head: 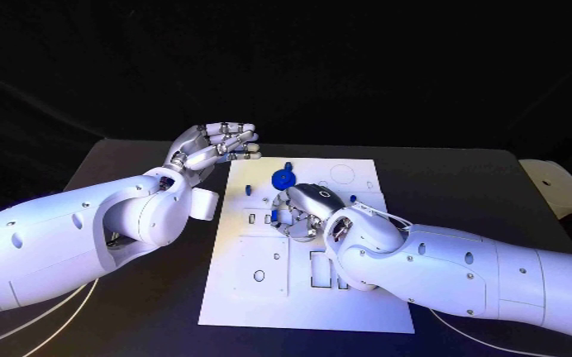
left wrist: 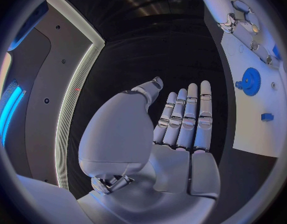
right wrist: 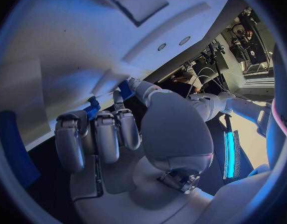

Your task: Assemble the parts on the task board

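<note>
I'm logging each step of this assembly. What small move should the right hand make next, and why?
Probably move down gently from where it is: the right hand hovers fingers-down over the task board, near small blue parts, beside the blue gear. The left hand hovers empty.

White, blue and silver on black

The task board (head: 262, 291) is white with dark cut-outs, on a black table (head: 477, 183). A blue gear (head: 283, 178) and a small blue part (left wrist: 267, 117) sit on it. Both hands, left (head: 217, 147) and right (head: 304, 208), are silver on white arms.
</note>
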Available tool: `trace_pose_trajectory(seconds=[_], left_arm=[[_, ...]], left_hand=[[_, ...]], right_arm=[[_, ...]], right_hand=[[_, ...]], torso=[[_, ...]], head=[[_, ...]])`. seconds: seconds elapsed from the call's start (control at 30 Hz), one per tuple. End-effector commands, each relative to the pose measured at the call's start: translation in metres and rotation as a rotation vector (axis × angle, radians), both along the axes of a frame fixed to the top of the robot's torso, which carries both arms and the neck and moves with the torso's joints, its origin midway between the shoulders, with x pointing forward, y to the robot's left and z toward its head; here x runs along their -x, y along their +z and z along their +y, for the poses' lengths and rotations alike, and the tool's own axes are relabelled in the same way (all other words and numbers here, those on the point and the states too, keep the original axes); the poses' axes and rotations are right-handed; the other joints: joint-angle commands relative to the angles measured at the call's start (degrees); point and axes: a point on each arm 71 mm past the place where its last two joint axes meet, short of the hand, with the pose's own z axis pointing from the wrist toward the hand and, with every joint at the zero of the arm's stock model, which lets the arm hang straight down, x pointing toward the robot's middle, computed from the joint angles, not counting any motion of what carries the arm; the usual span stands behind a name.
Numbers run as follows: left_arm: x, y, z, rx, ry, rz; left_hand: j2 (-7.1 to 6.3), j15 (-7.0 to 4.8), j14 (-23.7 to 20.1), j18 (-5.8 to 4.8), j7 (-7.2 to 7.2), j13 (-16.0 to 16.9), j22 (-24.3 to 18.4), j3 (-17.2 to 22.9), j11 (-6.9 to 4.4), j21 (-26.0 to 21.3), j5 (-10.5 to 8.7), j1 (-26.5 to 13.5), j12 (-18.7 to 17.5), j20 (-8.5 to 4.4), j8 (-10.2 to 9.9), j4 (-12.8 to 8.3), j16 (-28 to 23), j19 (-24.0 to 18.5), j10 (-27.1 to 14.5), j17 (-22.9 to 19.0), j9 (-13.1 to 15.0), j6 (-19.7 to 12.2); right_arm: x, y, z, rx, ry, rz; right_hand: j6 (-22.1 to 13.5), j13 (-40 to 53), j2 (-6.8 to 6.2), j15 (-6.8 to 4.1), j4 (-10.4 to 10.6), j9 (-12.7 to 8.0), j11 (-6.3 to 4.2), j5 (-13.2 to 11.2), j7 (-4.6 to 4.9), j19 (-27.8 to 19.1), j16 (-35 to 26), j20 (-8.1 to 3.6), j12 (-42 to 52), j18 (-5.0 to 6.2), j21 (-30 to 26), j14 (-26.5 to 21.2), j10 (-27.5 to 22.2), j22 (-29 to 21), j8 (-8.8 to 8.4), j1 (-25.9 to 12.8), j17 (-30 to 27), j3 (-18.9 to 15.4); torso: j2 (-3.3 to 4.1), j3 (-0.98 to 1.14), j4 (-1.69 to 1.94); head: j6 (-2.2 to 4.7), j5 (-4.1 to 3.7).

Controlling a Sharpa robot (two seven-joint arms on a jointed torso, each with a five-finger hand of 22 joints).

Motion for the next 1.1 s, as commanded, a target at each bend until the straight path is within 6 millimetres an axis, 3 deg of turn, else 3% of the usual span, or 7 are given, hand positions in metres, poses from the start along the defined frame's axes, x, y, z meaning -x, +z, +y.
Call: trace_pose_trajectory(seconds=[0.03,0.43,0.67,0.83,0.93,1.0,1.1], left_arm=[[0.001,0.001,-0.002,0.010,-0.014,-0.005],[-0.001,-0.001,0.000,-0.026,-0.016,0.009],[-0.004,-0.010,0.000,-0.202,-0.063,0.055],[-0.009,-0.020,0.000,-0.400,-0.108,0.090],[-0.011,-0.028,-0.002,-0.536,-0.155,0.125],[-0.011,-0.034,-0.005,-0.621,-0.197,0.151],[-0.009,-0.042,-0.011,-0.779,-0.263,0.197]], left_hand=[[0.02,-0.08,0.30,0.30,1.46,0.00,-0.07,0.43,-0.04,-0.36,0.12,-0.37,-0.16,0.15,-0.34,0.02,-0.29,0.36,0.38,0.08,-0.08,0.41],[-0.23,-0.11,0.58,0.33,1.37,0.02,-0.14,0.39,-0.08,-0.35,0.11,-0.80,-0.21,0.14,-0.42,-0.01,-0.30,0.52,0.51,0.25,-0.11,0.49],[-1.74,-3.43,10.97,0.46,-0.58,1.36,1.47,-3.57,-2.80,3.97,0.06,-7.87,2.94,-2.81,1.13,4.43,6.70,7.93,8.34,4.64,0.77,4.06],[-0.76,-6.62,14.14,-0.01,-2.59,5.99,7.17,-9.09,-5.32,14.28,0.24,-9.20,8.76,-6.80,3.91,10.53,29.53,13.67,13.17,20.88,3.38,6.59],[1.14,-8.16,24.15,0.16,-3.95,12.32,13.54,-11.47,-6.96,24.81,0.34,-9.28,16.16,-8.59,5.69,10.35,55.22,16.20,14.96,47.96,5.73,6.48],[1.75,-8.47,25.71,0.12,-4.20,15.65,16.18,-12.24,-7.48,28.87,0.24,-10.03,19.82,-9.05,6.23,10.50,59.16,15.89,14.07,52.54,6.78,5.83],[4.07,-9.19,31.31,-3.03,-4.65,23.58,41.43,-12.53,-7.75,47.83,0.16,-9.97,29.07,-9.70,8.28,10.92,67.09,23.19,11.14,65.55,9.50,4.39]], right_arm=[[0.001,0.001,0.001,-0.001,0.004,-0.017],[0.007,0.010,-0.007,-0.082,0.000,-0.079],[0.006,0.035,-0.041,-0.272,0.024,-0.084],[-0.003,0.055,-0.077,-0.392,-0.021,-0.013],[-0.006,0.065,-0.098,-0.443,-0.062,0.024],[-0.006,0.069,-0.108,-0.462,-0.083,0.039],[-0.007,0.075,-0.125,-0.483,-0.119,0.058]], right_hand=[[-0.52,8.65,-0.92,0.54,0.28,-0.09,0.50,-0.83,0.14,5.99,0.15,0.47,-0.27,-0.82,0.25,5.32,-0.01,15.08,-0.41,-0.45,12.67,-0.60],[-4.06,7.71,-1.03,1.50,5.25,-1.22,1.53,-6.14,1.17,5.99,0.16,1.45,-1.29,-0.82,0.25,5.31,-1.17,15.08,-2.74,1.38,12.75,-11.32],[-3.56,7.59,0.98,1.46,4.89,-1.37,1.49,-4.21,1.15,5.99,0.05,1.45,-1.41,-0.82,0.25,5.23,-1.37,15.08,-2.66,5.29,12.44,-10.39],[-1.73,7.27,1.16,1.15,4.48,-1.06,1.12,-1.16,0.75,5.99,-0.19,1.21,-1.78,-0.82,0.25,5.06,-1.74,15.08,-1.43,6.30,11.79,-9.17],[-1.34,7.13,1.05,0.99,4.62,-0.97,0.95,0.27,0.59,5.99,-0.25,1.04,-1.93,-0.82,0.25,5.02,-1.87,15.08,-0.98,6.13,11.65,-8.77],[-1.28,7.17,1.04,0.96,4.65,-0.96,0.93,0.54,0.57,5.99,-0.27,1.01,-1.88,-0.82,0.25,5.02,-1.82,15.08,-0.90,6.09,11.62,-8.69],[-1.19,7.17,1.07,0.92,4.72,-0.94,0.89,0.91,0.53,5.99,-0.28,0.96,-1.87,-0.82,0.25,5.01,-1.79,15.08,-0.78,6.01,11.59,-8.55]], torso=[[0.00,-0.01,-0.01],[-0.07,0.03,0.04],[-0.37,0.00,-0.17],[-0.86,0.11,-0.32],[-1.22,0.23,-0.43],[-1.38,0.26,-0.55],[-1.59,0.37,-0.84]], head=[[0.00,0.01],[-0.12,0.02],[-0.11,0.25],[-0.31,0.48],[-0.64,0.51],[-0.76,0.59],[-0.88,0.90]])
